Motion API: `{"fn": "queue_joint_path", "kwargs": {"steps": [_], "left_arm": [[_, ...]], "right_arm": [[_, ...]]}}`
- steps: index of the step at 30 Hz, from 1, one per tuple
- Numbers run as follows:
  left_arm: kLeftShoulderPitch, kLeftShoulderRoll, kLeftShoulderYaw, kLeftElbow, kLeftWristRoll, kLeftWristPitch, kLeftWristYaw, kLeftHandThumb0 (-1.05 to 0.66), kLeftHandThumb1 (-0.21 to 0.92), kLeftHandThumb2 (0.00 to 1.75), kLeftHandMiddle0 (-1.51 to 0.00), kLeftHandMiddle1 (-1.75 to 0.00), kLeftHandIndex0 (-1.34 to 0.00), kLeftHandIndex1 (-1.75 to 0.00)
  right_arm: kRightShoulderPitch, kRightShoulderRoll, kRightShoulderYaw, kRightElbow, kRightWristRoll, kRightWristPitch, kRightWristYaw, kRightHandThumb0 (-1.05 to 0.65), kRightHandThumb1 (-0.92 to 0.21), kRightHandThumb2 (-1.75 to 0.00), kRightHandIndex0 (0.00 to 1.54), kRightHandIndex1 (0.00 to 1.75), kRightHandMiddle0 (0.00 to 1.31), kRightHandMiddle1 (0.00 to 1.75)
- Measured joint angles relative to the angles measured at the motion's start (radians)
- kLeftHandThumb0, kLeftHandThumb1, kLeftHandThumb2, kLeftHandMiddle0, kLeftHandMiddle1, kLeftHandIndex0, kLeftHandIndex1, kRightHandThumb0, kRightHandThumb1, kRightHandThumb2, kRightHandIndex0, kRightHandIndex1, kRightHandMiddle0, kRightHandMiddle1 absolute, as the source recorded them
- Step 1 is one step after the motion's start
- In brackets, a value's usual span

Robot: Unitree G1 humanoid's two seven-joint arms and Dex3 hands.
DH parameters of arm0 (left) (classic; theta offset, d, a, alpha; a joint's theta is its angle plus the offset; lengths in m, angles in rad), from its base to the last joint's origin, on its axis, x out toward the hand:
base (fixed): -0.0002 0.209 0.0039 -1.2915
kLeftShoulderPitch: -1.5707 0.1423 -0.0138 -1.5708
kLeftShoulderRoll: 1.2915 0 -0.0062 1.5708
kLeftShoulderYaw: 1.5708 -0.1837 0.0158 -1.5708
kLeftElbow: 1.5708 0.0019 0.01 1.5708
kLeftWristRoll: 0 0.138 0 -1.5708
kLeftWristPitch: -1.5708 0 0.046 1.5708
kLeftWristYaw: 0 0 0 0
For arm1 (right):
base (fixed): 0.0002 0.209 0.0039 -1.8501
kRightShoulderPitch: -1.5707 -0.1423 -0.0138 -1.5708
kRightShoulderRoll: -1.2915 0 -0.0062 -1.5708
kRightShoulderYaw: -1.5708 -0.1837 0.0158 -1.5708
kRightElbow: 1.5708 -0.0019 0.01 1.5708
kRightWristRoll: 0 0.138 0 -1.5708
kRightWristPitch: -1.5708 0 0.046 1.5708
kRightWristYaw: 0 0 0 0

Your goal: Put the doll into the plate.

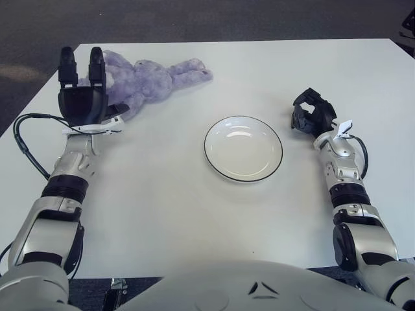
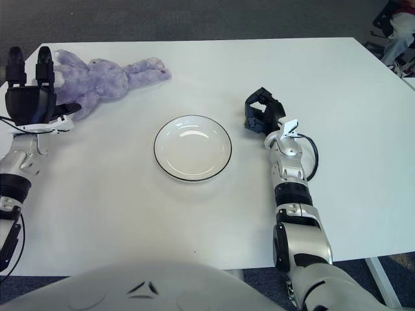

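Still on the table: plush doll at the far left, plate empty

Up at the far left part of the white rectangular table [image 1: 194,214] lies the soft lilac plush rabbit doll [image 1: 146,79], stretched out on its side with its legs pointing toward the table's middle and its head end toward the left edge. It lies flat on the tabletop, not on the dish.

Right at the doll's head end is the left hand [image 1: 83,97], black, with its fingers [image 1: 65,65] held straight and apart, pointing away from the robot. Two fingers stand up in front of the plush head and a third sticks out sideways toward the doll's body. The fingers are spread, not closed round the toy; whether they touch the fabric cannot be told. A black cable [image 1: 26,139] loops from the wrist out over the table's left edge.

Near the table's centre, well apart from the doll, sits the round white plate with a thin dark rim [image 1: 211,162]. Nothing is in it.

To the right of the plate, with a clear gap between them, shows the right hand [image 1: 311,115]. Its black fingers are curled inward into a loose fist and grasp nothing. A small white tag [image 1: 343,127] sticks out at its wrist.

Dark carpet [image 1: 194,19] shows beyond the far edge of the table.
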Motion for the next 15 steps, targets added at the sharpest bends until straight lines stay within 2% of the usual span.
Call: {"fn": "queue_joint_path", "kwargs": {"steps": [5,15], "left_arm": [[-0.006,0.000,-0.001,0.013,-0.033,-0.027,0.044,-0.91,0.82,0.03,0.00,0.00,0.00,-0.18],[-0.016,0.000,-0.003,0.009,-0.044,-0.017,0.066,-0.91,0.81,0.04,0.00,0.00,0.00,-0.13]], "right_arm": [[0.000,0.000,0.000,0.000,0.000,0.000,0.000,-0.41,-0.58,-0.99,0.95,1.75,0.41,1.75],[-0.001,0.001,0.000,0.001,-0.001,0.000,-0.005,-0.41,-0.55,-1.02,0.99,1.75,0.43,1.75]]}}
